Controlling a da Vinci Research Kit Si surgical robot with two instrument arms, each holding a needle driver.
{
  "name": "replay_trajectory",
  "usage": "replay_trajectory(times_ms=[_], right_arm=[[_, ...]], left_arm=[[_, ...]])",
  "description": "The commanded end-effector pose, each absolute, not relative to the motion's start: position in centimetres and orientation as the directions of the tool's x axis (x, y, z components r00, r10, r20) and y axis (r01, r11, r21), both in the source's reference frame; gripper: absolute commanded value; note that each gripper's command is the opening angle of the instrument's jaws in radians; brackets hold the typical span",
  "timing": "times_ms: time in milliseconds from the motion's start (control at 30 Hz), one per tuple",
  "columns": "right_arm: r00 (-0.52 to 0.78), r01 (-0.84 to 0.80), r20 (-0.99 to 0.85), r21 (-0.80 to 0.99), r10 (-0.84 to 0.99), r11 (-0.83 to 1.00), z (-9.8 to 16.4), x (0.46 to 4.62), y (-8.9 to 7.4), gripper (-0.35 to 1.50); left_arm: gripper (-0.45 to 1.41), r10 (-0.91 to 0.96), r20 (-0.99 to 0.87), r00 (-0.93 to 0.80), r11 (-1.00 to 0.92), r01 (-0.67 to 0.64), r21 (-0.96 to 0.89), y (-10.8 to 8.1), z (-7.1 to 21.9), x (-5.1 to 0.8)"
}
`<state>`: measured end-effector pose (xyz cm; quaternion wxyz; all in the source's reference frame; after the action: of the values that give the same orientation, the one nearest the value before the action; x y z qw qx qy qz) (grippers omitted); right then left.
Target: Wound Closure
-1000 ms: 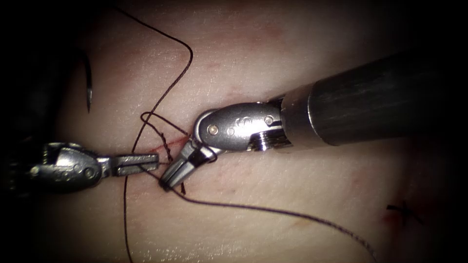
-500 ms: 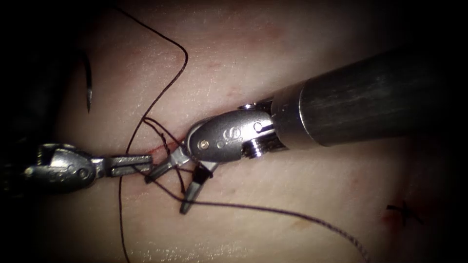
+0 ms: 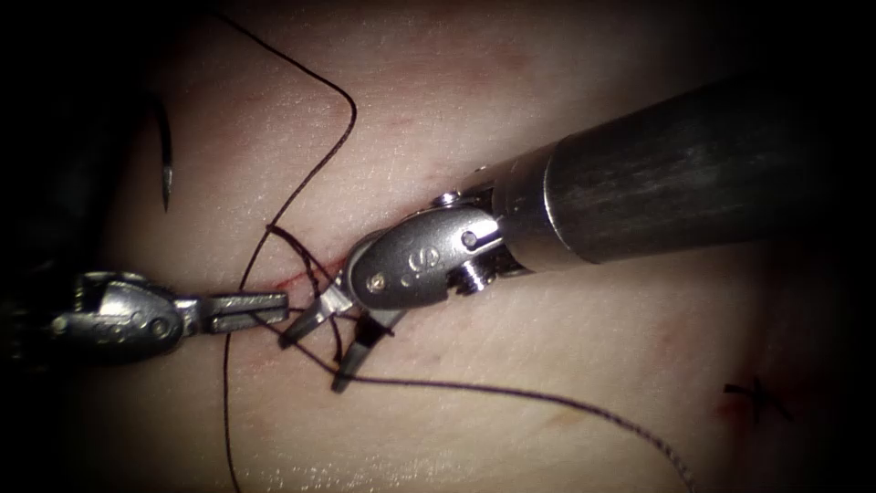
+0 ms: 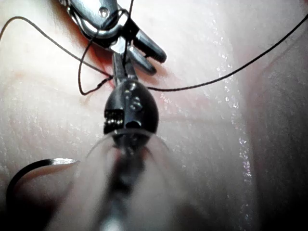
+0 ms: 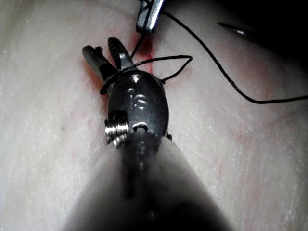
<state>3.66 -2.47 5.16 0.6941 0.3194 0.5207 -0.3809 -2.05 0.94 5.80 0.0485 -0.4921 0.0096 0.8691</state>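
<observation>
Needle (image 3: 166, 164) lay free near the tissue's (image 3: 547, 383) left edge. Left tool (image 3: 274, 304) pinched the thread (image 3: 511, 394); right tool's (image 3: 319, 351) jaws were spread, empty.

Pale pink, glistening tissue (image 3: 511, 82) with a thin red streak of fluid (image 3: 306, 270) at the cut. Dark, near-black thread (image 3: 310, 173). Dark steel needle (image 3: 166, 155) with a bright tip. Shiny silver hands, left (image 3: 260, 309) and right (image 3: 324, 351), on a streaked grey shaft (image 3: 693, 173). Small dark stitch (image 3: 756, 398) on reddened skin.
</observation>
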Motion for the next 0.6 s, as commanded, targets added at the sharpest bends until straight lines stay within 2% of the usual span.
replay_trajectory(times_ms=[33,367,600], right_arm=[[0.157,0.861,-0.968,0.038,-0.194,0.508,5.17,3.68,-2.44,-0.35],[0.152,0.830,-0.977,0.044,-0.151,0.556,5.22,3.71,-2.24,-0.35],[0.122,0.789,-0.990,0.058,-0.065,0.611,5.30,3.66,-2.04,-0.35]], left_arm=[[-0.45,0.077,-0.856,-0.511,-0.995,-0.095,-0.033,0.86,5.86,-2.12],[-0.45,0.068,-0.851,-0.521,-0.995,-0.095,-0.021,0.46,5.83,-2.22],[-0.45,0.062,-0.854,-0.516,-0.998,-0.059,-0.037,-0.03,5.76,-2.50]])
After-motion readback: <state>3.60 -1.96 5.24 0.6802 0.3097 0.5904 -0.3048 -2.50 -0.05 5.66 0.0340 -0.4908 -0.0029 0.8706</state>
